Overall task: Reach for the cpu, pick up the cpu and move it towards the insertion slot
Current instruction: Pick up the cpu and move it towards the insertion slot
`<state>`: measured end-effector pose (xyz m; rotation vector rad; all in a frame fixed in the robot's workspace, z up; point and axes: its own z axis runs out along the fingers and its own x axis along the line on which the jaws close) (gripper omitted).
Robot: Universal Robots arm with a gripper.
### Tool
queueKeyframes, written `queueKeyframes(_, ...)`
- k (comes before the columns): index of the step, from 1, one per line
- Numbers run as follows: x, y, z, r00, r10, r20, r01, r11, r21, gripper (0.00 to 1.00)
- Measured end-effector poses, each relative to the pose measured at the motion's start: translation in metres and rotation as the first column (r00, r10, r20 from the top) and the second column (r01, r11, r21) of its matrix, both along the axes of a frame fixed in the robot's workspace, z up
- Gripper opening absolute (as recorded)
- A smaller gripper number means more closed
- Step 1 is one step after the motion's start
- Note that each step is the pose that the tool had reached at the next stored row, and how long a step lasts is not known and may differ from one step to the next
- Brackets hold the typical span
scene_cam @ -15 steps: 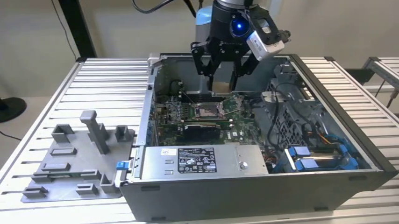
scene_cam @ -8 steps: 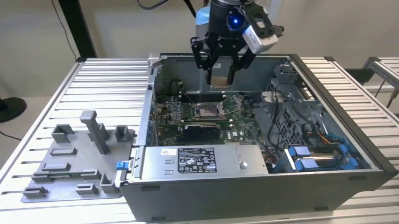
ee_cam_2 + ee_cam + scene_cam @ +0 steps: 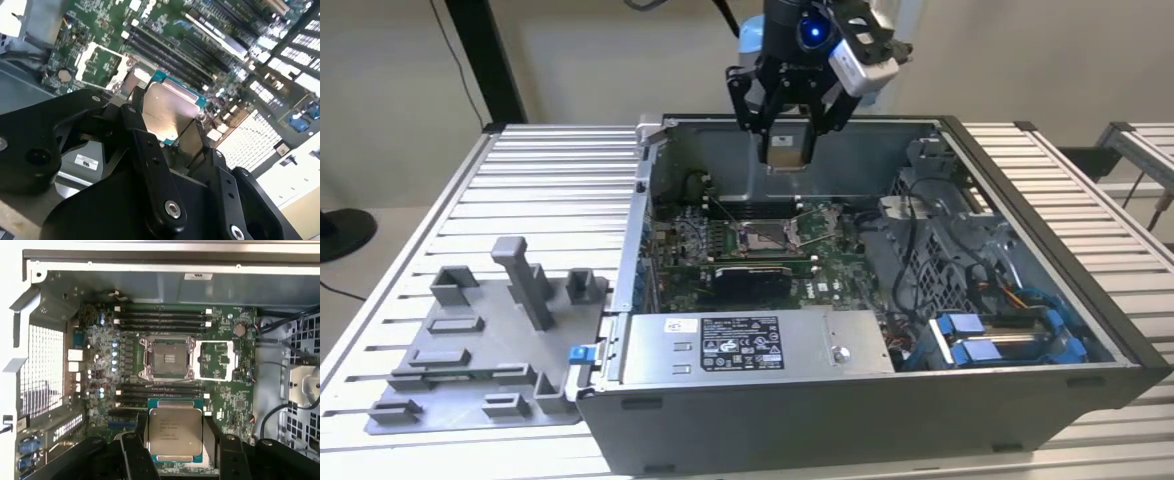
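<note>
We saw the black gripper point(image 3: 176, 440) clamped on the silver square cpu point(image 3: 176, 431), lower centre of the first wrist view, silver-framed insertion slot point(image 3: 167, 358) mid-frame beyond it

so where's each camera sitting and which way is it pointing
Exterior view: off the arm, looking down into the open computer case; the gripper holds the cpu above the motherboard.
First wrist view: on the arm, looking down past the gripper's fingers at the insertion slot.
Second wrist view: on the arm, looking obliquely across the fingers.
Both wrist views share the clamped cpu.

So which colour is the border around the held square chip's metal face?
Teal-green border, clearest in the first wrist view.
</note>
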<state>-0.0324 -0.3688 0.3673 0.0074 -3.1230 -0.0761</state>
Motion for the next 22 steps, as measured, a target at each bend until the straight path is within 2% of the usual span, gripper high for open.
queueKeyframes(8, 0.0001, 0.0359, -0.0016, 1.0, 0.0, 0.0001, 0.0, 1.0, -0.0001, 0.0)
queueKeyframes(12, 0.0001, 0.0427, -0.0017, 1.0, 0.0, 0.0003, 0.0, 1.0, 0.0, 0.0)
queueKeyframes(16, 0.0004, 0.0538, -0.0018, 1.0, 0.0, 0.0011, 0.0, 1.0, 0.0, 0.0)
queueKeyframes(22, 0.0005, 0.0552, -0.0018, 1.0, 0.0, 0.0013, 0.0, 1.0, 0.0, 0.0)
